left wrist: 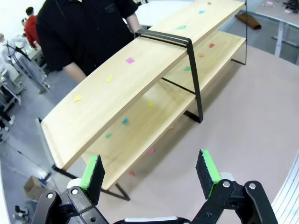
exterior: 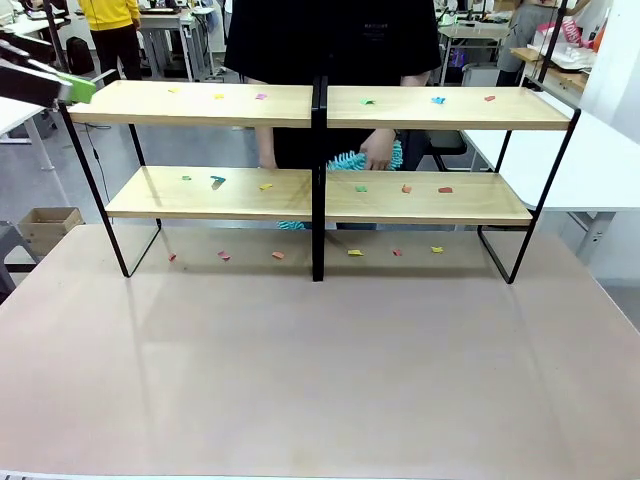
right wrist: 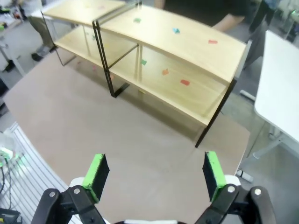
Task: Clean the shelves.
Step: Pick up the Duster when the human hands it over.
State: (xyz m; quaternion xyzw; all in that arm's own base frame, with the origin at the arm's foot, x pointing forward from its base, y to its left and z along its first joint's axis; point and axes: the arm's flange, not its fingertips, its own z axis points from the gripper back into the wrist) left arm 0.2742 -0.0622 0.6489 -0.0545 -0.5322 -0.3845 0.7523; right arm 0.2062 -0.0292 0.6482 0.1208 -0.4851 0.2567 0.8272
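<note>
Coloured scraps (exterior: 218, 181) on the shelves (exterior: 150, 102); person (exterior: 330, 40) with duster (exterior: 347, 161) behind

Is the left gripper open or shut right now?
Open. In the left wrist view, the left gripper has its green pads wide apart, with nothing between them.

The shelves (exterior: 200, 103) stand across the far half of the table (exterior: 320, 380). Small coloured scraps (exterior: 262, 97) are dotted over both tiers and on the tabletop under the lower boards. Behind the shelves, a person (exterior: 330, 40) in black holds a fluffy teal duster (exterior: 348, 161) in one hand (exterior: 378, 150), close by the central post (exterior: 318, 180). The left gripper (exterior: 78, 90) hangs just beside the shelves' upper left corner.
</note>
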